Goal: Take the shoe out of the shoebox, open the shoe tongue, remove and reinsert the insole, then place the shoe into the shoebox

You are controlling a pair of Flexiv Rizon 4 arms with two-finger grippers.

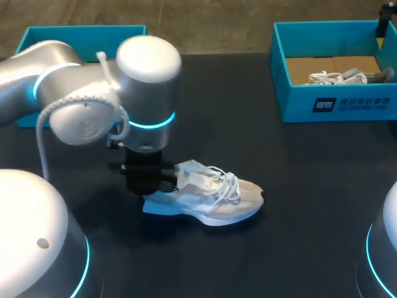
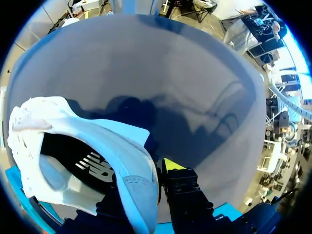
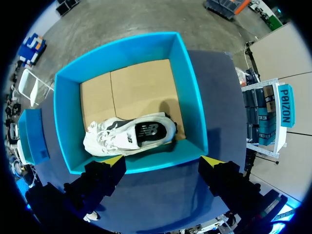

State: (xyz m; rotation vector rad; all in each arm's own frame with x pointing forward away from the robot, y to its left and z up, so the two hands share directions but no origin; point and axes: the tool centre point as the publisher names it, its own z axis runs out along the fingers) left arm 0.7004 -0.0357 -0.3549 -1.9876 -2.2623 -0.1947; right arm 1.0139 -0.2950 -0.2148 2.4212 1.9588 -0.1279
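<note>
Dark bench (image 1: 248,136), white shoe (image 1: 214,195) near its middle, toe toward the right edge, left fingers (image 2: 171,165) pinching its heel, right fingers (image 3: 113,162) spread above the blue shoebox (image 3: 191,97) at the far right corner, second shoe (image 3: 130,134) inside, another blue box (image 1: 37,36) at the far left corner.

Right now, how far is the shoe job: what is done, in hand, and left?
Done: one shoe is held just over the table, out of the box. In hand: the left tool grips its heel; the insole looks seated inside. Left: open the tongue, pull and refit the insole, return the shoe. The right tool hangs open above the box, which holds a second shoe.
</note>
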